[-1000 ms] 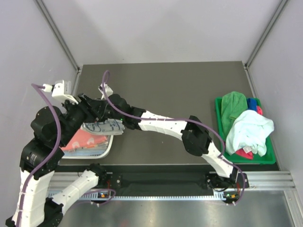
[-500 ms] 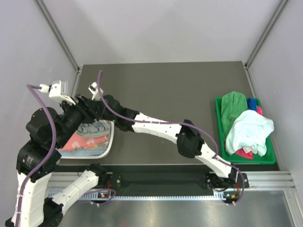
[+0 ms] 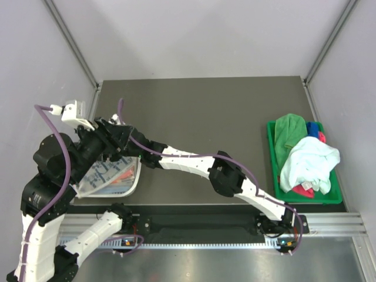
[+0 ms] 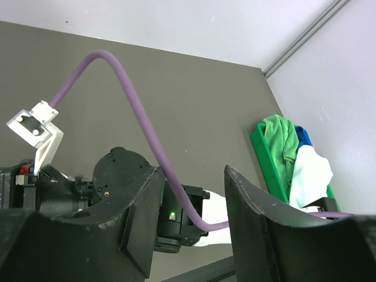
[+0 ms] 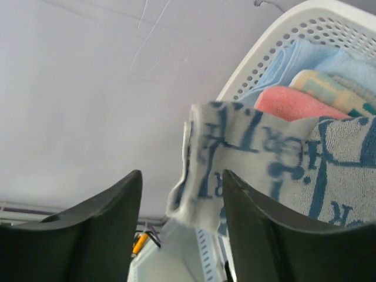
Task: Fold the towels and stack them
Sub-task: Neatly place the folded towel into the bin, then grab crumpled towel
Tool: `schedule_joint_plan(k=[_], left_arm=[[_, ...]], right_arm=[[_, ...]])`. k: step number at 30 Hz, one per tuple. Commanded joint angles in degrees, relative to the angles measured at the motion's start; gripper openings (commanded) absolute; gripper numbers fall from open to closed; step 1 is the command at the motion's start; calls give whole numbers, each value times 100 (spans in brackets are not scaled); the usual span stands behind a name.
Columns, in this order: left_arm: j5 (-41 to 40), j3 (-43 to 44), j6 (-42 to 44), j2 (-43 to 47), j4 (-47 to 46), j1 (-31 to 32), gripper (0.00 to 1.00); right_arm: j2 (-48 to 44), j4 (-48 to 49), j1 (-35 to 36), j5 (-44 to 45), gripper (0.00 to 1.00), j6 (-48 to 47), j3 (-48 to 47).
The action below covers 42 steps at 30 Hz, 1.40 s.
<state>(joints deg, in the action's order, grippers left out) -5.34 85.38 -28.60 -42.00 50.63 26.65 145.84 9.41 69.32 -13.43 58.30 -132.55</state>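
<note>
A white towel with navy pattern (image 3: 107, 174) lies on top of the folded towels in the white mesh basket (image 3: 137, 176), over a coral pink one (image 3: 121, 175). My right gripper (image 3: 120, 144) reaches across to the basket's far side. In the right wrist view the right gripper (image 5: 182, 176) is open, and a loose corner of the patterned towel (image 5: 276, 153) droops between its fingers, above the coral (image 5: 288, 103) and pale blue folds. My left gripper (image 4: 194, 171) is open and empty, raised beside the basket.
A green bin (image 3: 271, 158) at the right edge holds a crumpled white towel (image 3: 311, 161), a green one (image 3: 291, 132) and bits of blue and red. The right arm's purple cable (image 4: 141, 123) arcs over the dark table. Grey walls close in on the left and right.
The right gripper carried the patterned towel left over the basket, then went from shut to open and let it go. The towel now rests on the stack. The left arm shifted slightly.
</note>
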Motion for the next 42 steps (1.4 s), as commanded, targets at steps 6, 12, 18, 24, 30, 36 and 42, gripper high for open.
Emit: schedule_joint_plan(k=[6,12,18,24,30,36,42], left_arm=[[69,-66,-58,-28,-212,-11,52],[68,-39,-67,-98,-282,-20,52],[139,197,-58,-291,-422,-11,53],[297,400,-93,-590,-598,-20,53],[797,348,-102,-932,-985,-11,54],[1035,-398,-146,-1196,-1432,-11,54],[1176,-1445,-277,-1407,-1994,-11,54]], right_arm=[[-108,404,99,-274,66,-284,-368],[-845,421,-50,25,67,-846,668],[-2304,360,-384,744,67,-1760,2258],[-3824,386,-893,1237,67,-1990,4007],[-5239,361,-1640,1623,67,-2095,5633],[-7058,-921,-2142,3195,68,-2358,6882],[-8719,-3615,-2308,4919,73,-1947,7480]])
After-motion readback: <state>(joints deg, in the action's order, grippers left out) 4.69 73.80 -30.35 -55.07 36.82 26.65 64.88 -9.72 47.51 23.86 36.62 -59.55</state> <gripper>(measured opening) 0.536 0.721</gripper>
